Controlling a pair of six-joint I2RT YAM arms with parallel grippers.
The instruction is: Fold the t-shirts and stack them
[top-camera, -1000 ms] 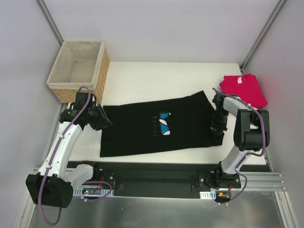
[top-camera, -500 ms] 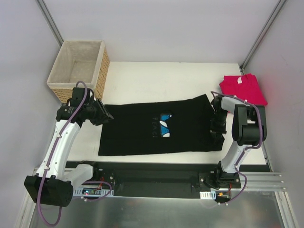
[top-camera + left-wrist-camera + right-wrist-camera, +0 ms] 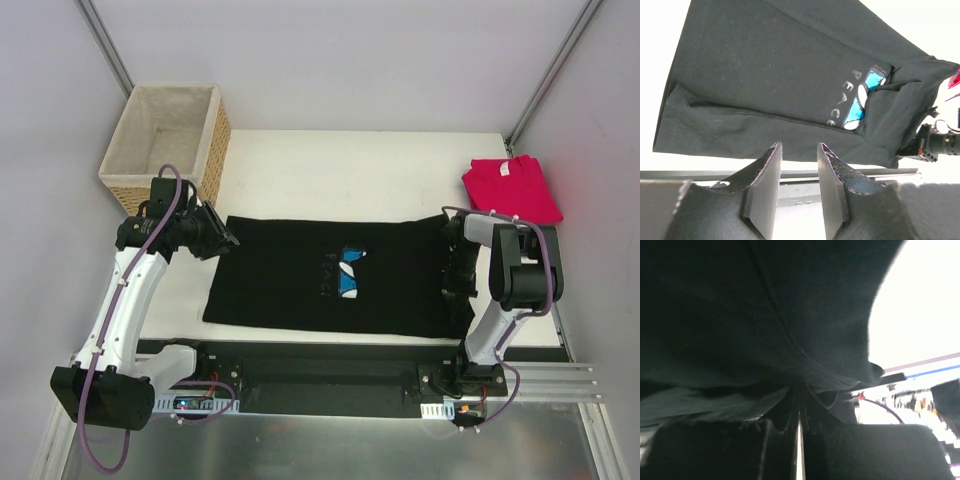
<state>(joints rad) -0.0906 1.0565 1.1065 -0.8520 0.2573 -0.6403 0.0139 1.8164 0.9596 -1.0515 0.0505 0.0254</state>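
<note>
Where the white surface (image 3: 330,165) spreads out ahead of the two arms, the black t-shirt (image 3: 300,280) lies flat across its near half, stretched from left to right. The shirt's blue and white print (image 3: 348,272) faces up near the middle. At the far left corner stands a wicker basket (image 3: 215,150) with a pale lining. Over at the far right the red t-shirt (image 3: 512,187) sits folded, well apart from the basket and just beyond the black one's right end. The left claw (image 3: 222,240) is at the shirt's far left corner. Seen from its own wrist, the left claw (image 3: 798,150) is spread, with nothing between its fingers and the black cloth (image 3: 765,65) lying beyond them. The right claw (image 3: 455,278) is down on the shirt's right end. Its wrist view shows it pressed together (image 3: 799,395) and pinching a gathered fold of that black fabric (image 3: 740,315).
</note>
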